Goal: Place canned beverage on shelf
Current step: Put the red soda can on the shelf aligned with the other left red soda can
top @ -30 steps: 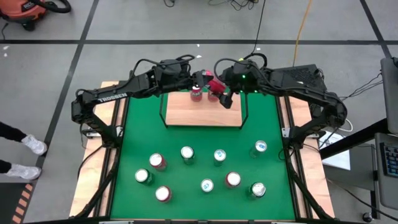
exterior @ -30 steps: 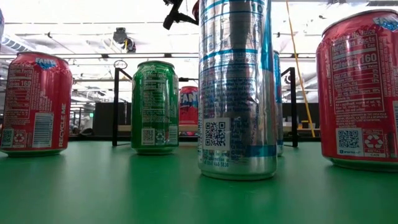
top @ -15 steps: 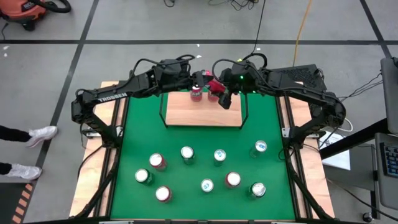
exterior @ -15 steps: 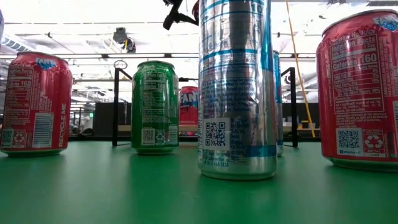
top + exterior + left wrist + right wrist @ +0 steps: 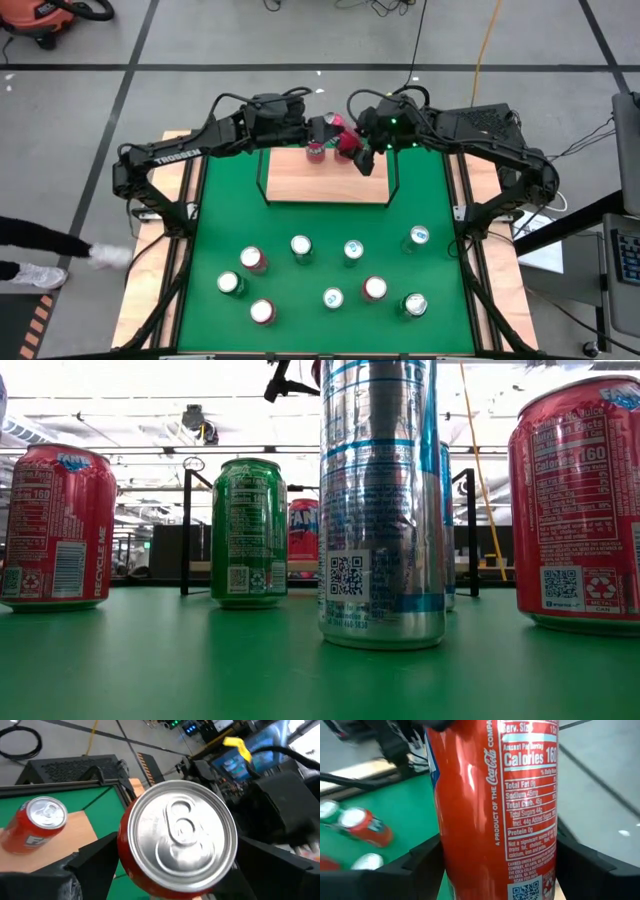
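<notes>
Nearest the low camera, cans stand on the green mat: a tall silver-and-blue can in the middle, a red can to one side of it, a green can and another red can to the other. From above, nine cans stand upright in two loose rows on the mat's near half, well apart from one another.

Beyond them, at the far end of the mat, sits the shelf, a light-wood board with thin black rails at its sides and back. Two red cans stand upright on the board near its back rail; the left wrist view shows one there with its silver top up.

Above the shelf's back edge the two arms meet. A red soda can hangs in the air between them, off the board and tilted. The right gripper has it by the body, its dark fingers pressed to both sides of the can. The left gripper is right beside the same can, whose top fills its wrist view; its fingers stand wide on either side, and I cannot tell whether they touch it.

At the room's edge, left of the table, a person's dark trouser leg and a white shoe show over the grey floor.
</notes>
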You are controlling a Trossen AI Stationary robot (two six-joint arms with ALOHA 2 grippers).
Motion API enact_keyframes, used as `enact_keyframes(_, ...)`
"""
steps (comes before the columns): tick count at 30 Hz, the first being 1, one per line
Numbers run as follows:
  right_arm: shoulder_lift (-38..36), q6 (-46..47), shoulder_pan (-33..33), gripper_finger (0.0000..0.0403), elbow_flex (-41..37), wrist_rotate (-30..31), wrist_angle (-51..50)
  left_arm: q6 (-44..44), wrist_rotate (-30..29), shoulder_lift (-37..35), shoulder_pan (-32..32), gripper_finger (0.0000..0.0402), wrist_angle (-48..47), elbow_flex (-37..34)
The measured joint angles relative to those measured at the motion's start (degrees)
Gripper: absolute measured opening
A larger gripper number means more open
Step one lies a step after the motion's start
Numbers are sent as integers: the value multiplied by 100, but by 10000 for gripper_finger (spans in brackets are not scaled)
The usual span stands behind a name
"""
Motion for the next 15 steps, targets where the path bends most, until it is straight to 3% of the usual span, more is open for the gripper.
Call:
enact_keyframes(8, -81, 267, -171, 294, 4, -1097, 27, 474, 614, -193, 96, 383, 11, -7)
enact_keyframes(15, -81, 261, -201, 294, -2, -1612, -2, 675, 903, -282, 184, 381, 113, 4)
